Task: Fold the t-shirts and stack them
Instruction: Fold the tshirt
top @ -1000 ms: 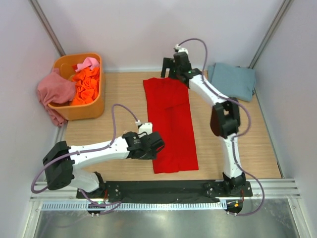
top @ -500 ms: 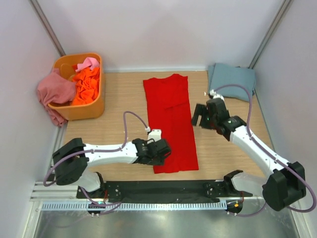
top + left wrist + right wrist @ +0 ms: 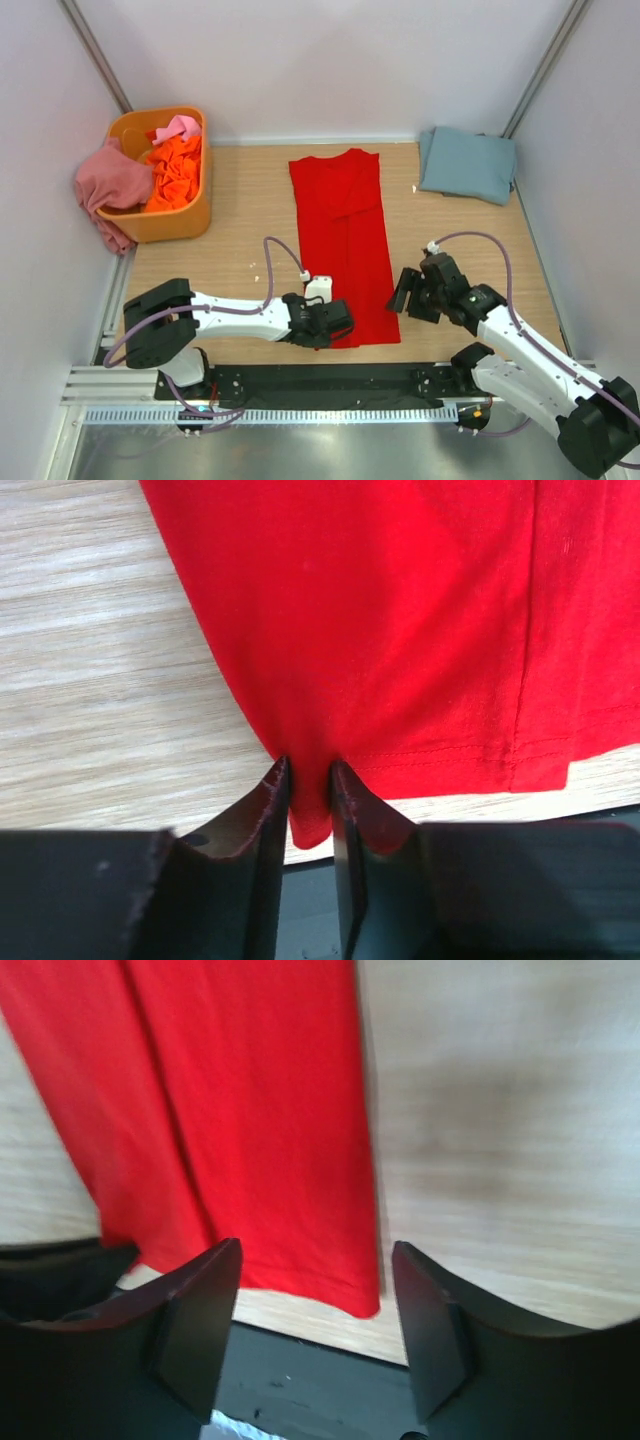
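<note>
1. The left claw (image 3: 310, 772) is clenched on the near left corner of the red t-shirt (image 3: 340, 240). In the left wrist view the hem is bunched up between its two dark fingers (image 3: 262, 810).
2. The right claw (image 3: 315, 1250) is released, its fingers spread wide. It hovers over the shirt's near right corner with no cloth between them.
3. The red t-shirt lies flat as a long narrow strip down the middle of the tabletop (image 3: 240, 200), with its collar at the far end.
4. From above, the left wrist body hides that claw's fingertips and the pinched corner. The right wrist view is blurred, but its claw is only a little above the cloth. The right arm's elbow is cut off at the lower right edge of the top view.
5. A folded grey-blue t-shirt (image 3: 467, 163) sits at the far right corner, well apart from the red one.
6. At the far left stands an orange tub (image 3: 180, 222) holding a crumpled orange t-shirt (image 3: 177, 170) and a pink t-shirt (image 3: 180, 127). A dusty rose t-shirt (image 3: 112, 185) hangs over its left rim and hides that side.
7. The tabletop is pale wood grain with plain white walls (image 3: 300, 60) around it. A black base plate (image 3: 330, 381) runs along its near edge.
</note>
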Controlling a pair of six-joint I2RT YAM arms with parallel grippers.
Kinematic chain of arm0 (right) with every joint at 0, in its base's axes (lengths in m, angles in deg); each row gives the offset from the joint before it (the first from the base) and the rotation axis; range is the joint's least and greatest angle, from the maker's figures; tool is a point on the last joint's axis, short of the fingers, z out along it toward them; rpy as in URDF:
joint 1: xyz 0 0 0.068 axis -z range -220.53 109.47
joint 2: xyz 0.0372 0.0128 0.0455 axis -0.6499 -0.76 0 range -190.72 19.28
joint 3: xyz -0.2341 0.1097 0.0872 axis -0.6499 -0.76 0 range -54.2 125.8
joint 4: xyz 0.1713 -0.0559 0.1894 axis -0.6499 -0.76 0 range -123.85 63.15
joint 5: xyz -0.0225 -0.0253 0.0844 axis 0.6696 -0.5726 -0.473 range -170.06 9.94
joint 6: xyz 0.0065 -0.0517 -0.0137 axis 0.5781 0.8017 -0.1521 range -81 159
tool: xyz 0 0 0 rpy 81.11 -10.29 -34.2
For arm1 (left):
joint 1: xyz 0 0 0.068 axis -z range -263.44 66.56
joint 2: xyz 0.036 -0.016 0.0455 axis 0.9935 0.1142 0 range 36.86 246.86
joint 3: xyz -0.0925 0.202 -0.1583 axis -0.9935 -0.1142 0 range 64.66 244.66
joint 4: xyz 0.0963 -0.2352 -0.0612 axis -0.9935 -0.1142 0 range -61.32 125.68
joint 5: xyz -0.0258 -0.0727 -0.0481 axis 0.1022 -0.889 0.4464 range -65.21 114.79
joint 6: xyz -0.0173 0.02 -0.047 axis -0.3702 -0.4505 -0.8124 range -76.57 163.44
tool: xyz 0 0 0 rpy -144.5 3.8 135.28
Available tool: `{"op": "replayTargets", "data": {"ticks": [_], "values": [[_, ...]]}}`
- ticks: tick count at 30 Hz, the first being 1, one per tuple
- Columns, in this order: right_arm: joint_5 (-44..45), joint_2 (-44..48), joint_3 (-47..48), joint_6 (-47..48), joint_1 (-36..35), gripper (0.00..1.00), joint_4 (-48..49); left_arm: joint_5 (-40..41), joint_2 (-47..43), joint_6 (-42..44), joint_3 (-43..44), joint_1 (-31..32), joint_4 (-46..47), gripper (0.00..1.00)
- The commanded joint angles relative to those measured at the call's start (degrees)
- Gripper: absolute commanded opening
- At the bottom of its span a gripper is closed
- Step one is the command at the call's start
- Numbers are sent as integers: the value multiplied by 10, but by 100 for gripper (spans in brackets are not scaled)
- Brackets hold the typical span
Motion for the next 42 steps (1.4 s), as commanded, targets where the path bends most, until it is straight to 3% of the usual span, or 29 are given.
{"op": "replayTargets", "data": {"ticks": [1, 8, 13, 23, 28, 33, 37, 42], "values": [[-26, 26, -45, -71, -44, 66, 10, 14, -21, -27, -16, 4, 2, 21], [11, 35, -75, -137, -138, 55, 16, 20, -46, -41, -28, 4, -10, 23], [36, 30, -86, -152, -155, 50, 16, 21, -55, -47, -33, 4, -14, 40], [100, 24, -70, -143, -162, 53, -24, 61, -95, -56, -37, 4, -47, 50], [82, -4, -96, -145, -162, 47, 14, 67, -74, -57, -36, 4, -45, 42], [87, -10, -106, -145, -164, 34, 29, 69, -46, -56, -33, 4, -31, 33], [85, -14, -111, -143, -164, 31, 34, 68, -38, -50, -33, 4, -21, 27], [82, -23, -115, -143, -163, 12, 48, 64, -33, -47, -37, 4, -12, 0]]}}
